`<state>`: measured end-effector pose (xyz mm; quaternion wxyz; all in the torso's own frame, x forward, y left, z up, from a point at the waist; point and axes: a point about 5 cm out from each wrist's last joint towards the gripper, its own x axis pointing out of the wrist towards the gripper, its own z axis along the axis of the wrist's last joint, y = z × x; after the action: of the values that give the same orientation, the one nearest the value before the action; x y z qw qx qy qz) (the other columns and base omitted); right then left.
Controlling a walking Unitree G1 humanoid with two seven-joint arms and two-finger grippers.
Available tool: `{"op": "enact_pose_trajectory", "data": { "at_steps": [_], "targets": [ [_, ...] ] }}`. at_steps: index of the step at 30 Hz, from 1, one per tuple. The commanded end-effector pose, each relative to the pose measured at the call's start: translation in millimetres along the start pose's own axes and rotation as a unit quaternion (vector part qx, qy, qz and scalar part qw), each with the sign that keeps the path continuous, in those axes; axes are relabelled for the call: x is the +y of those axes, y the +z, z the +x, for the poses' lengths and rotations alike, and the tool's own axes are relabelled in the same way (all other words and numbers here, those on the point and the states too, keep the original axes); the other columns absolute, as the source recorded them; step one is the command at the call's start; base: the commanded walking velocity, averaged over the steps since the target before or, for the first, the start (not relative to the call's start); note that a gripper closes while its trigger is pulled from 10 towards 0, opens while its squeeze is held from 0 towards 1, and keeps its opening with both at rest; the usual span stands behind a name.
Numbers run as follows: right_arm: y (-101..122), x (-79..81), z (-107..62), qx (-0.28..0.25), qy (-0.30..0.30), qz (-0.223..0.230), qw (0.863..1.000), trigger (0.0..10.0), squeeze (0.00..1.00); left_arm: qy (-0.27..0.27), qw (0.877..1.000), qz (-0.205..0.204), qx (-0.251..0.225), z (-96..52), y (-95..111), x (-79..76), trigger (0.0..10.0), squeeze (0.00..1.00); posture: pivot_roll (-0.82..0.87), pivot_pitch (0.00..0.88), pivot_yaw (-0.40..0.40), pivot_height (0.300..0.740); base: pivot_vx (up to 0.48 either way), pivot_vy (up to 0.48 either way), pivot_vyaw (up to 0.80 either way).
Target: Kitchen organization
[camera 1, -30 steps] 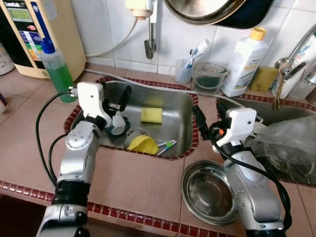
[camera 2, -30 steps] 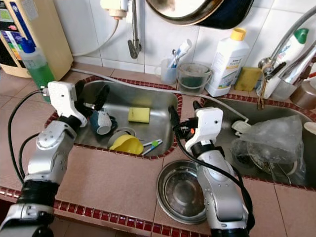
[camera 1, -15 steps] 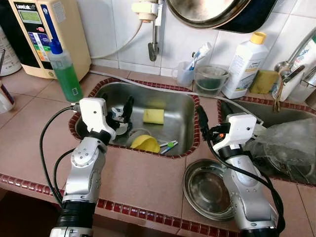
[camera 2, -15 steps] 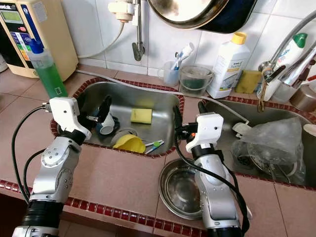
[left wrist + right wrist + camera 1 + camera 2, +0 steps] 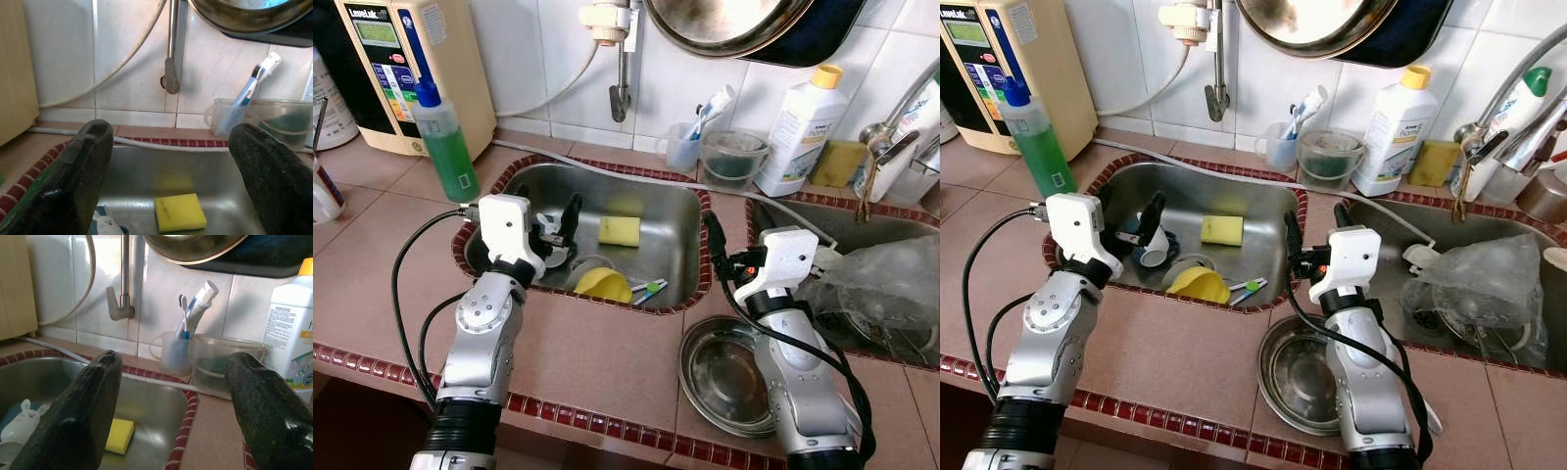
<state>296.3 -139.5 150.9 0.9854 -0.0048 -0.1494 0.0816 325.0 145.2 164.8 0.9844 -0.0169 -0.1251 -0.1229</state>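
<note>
Left wrist view: square yellow sponge [image 5: 180, 212], steel sink [image 5: 230, 191].

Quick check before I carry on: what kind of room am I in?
Most likely a home kitchen: a steel sink in a tiled counter, a yellow sponge inside it, and a green dish-soap bottle beside.

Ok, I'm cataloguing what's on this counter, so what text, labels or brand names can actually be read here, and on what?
Beige appliance: print on its dark panel, too small to read.
White bottle: lines of label print, blurred, unreadable.
Green soap bottle: back label, too small to read.
Nothing else bears legible text.
</note>
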Motion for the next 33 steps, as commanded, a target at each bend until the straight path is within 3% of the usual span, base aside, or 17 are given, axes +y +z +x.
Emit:
{"op": "enact_pose_trajectory", "data": {
  "at_steps": [1,18,33],
  "targets": [
    [-1.5,-2.2,-1.6,0.001,-0.003,-0.002,1.0,10.0,0.0,0.0,1.0,0.003,0.006,-1.7,-1.0,-2.0,10.0,0.0,-0.01,0.0,-0.021,0.74,0.0,0.0,0.0],
    [-6.9,-2.4,-1.2,0.012,-0.008,0.002,1.0,10.0,0.0,0.014,0.998,-0.025,0.061,0.4,-7.7,1.8,10.0,0.0,-0.01,0.0,-0.022,0.74,0.0,0.0,0.0],
    [-6.7,-5.4,-1.1,0.011,-0.015,0.001,1.0,10.0,0.0,0.007,0.997,-0.024,0.07,4.5,-6.8,-0.6,10.0,0.0,-0.02,0.0,-0.018,0.74,-0.221,0.0,0.0]
  ]
}}
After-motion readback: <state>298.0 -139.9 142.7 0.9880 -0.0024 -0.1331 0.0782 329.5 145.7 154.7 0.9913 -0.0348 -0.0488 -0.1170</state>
